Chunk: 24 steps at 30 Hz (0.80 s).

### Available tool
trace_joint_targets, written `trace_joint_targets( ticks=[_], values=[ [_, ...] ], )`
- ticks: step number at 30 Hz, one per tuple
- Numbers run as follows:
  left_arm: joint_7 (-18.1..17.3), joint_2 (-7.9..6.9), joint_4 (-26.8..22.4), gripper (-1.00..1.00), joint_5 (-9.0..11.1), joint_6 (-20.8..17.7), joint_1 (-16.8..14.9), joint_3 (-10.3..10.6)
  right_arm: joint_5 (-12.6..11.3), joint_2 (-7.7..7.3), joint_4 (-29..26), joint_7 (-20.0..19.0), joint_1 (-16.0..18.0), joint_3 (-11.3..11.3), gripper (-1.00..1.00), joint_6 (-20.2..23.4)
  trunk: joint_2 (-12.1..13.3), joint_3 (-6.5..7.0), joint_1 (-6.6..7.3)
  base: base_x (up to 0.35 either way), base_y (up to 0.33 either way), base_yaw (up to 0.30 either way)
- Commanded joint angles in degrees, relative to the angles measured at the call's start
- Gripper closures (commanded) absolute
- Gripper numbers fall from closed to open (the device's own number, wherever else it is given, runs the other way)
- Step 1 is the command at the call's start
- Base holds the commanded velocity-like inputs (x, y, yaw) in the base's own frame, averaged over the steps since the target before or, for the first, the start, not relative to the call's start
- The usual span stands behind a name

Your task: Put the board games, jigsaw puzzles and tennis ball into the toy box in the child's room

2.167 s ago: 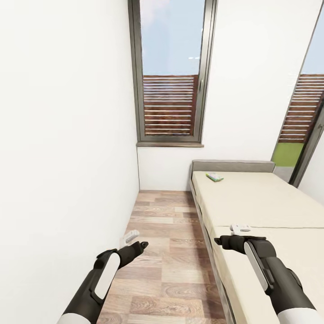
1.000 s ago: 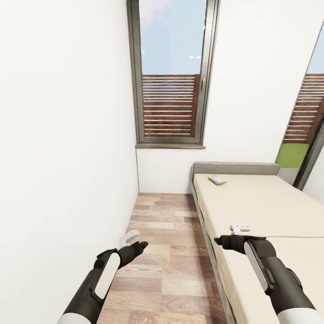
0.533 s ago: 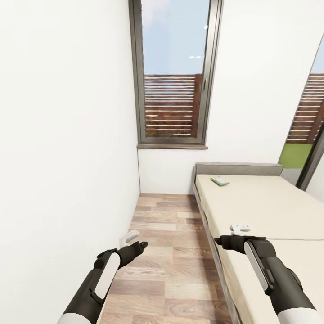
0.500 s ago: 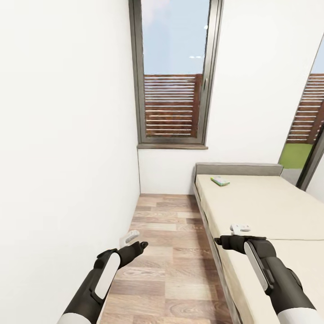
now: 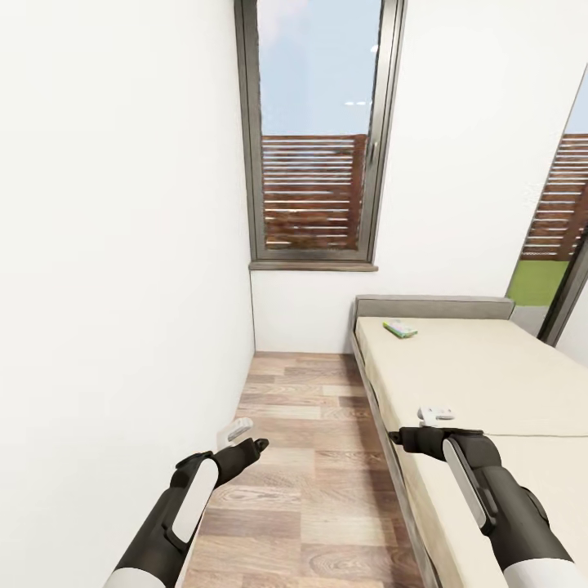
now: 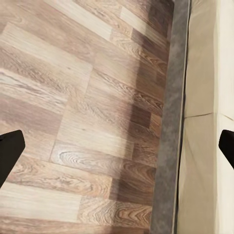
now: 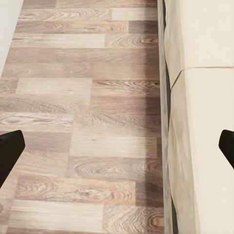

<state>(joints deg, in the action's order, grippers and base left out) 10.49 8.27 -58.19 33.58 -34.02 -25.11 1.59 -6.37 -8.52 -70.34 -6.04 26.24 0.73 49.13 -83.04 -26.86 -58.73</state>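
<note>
A small green board game point(image 5: 399, 329) lies flat on the beige bed point(image 5: 490, 384), near the grey headboard at the far end. My left gripper point(image 5: 245, 435) hangs over the wooden floor, to the left of the bed. In the left wrist view its dark fingertips point(image 6: 9, 151) sit at opposite edges, wide apart, with nothing between them. My right gripper point(image 5: 420, 425) hovers at the bed's near left edge, far short of the board game. Its fingertips point(image 7: 9, 151) also stand wide apart and empty.
A white wall point(image 5: 122, 286) runs close along my left. A tall window point(image 5: 314, 131) fills the far wall above a strip of wooden floor point(image 5: 310, 457). A glass door point(image 5: 563, 261) stands at the right beyond the bed.
The whole picture has shifted a little, so the camera has moved. Both arms keep the same pose, and the board game has not moved on the bed.
</note>
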Motion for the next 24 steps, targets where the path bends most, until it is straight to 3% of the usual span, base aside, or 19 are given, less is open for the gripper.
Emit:
trace_joint_targets(
  ticks=[1,10,24],
  values=[
    [0.52,-0.01,-0.08,-1.00,0.61,-0.16,-0.03,0.06,-0.31,-0.01,-0.05,-0.02,0.04,0.06,-1.00,0.26,-0.04,-0.07,0.00,0.003,0.004,0.000],
    [0.10,-0.06,-0.08,-1.00,0.61,-0.13,-0.03,0.02,-0.31,-0.01,-0.06,-0.02,0.04,0.06,-1.00,0.26,-0.04,-0.07,0.00,0.078,0.002,0.000],
    [-0.08,-0.09,-0.08,-1.00,0.54,-0.09,-0.03,0.05,-0.31,-0.01,-0.06,-0.02,0.04,0.06,-1.00,0.26,-0.04,-0.07,0.00,0.281,0.000,0.000]
  ],
)
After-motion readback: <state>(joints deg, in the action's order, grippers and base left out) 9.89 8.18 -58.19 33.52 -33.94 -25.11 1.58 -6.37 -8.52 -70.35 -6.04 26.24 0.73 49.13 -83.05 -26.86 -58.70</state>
